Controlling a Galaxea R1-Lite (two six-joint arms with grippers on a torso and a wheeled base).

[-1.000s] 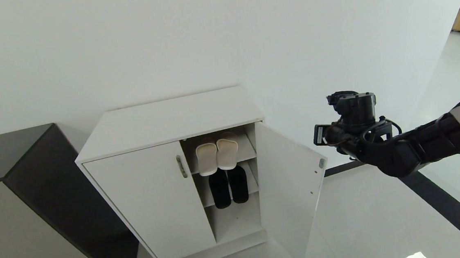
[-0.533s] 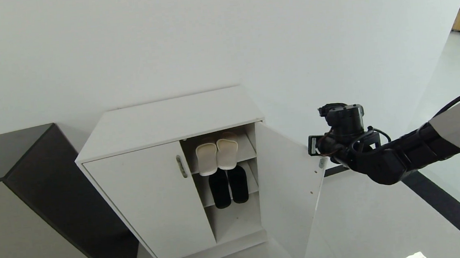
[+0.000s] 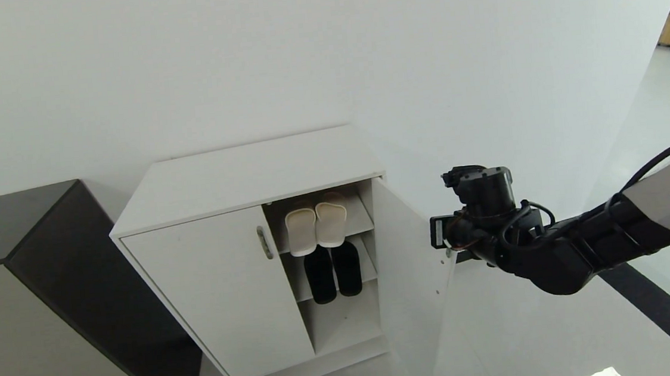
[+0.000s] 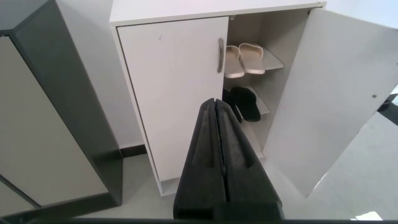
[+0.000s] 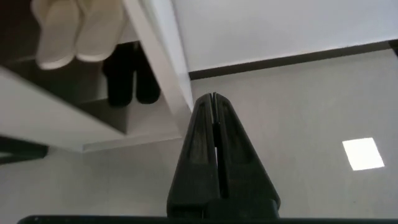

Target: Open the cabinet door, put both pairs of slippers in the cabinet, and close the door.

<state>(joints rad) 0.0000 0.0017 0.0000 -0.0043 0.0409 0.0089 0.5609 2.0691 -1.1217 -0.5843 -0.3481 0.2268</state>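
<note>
The white cabinet [image 3: 250, 171] stands against the wall with its left door [image 3: 223, 292] closed and its right door [image 3: 414, 277] part-way open. Inside, the white slippers [image 3: 317, 225] lie on the upper shelf and the black slippers [image 3: 334, 272] on the shelf below. My right gripper [image 3: 444, 240] is at the outer face of the open door, near its free edge. In the right wrist view its fingers [image 5: 213, 102] are shut and empty, beside the door's edge [image 5: 163, 59]. My left gripper [image 4: 216, 107] is shut, empty, and hangs in front of the closed door [image 4: 174, 87].
A dark grey cabinet [image 3: 31, 283] stands close to the left of the white one. A black floor strip [image 3: 661, 306] runs along the right. A small white patch [image 3: 601, 375] lies on the pale floor at the bottom right. Open floor lies before the cabinet.
My right arm has moved left and down against the open door. The door has swung partly toward the cabinet. The slippers have stayed in place.
</note>
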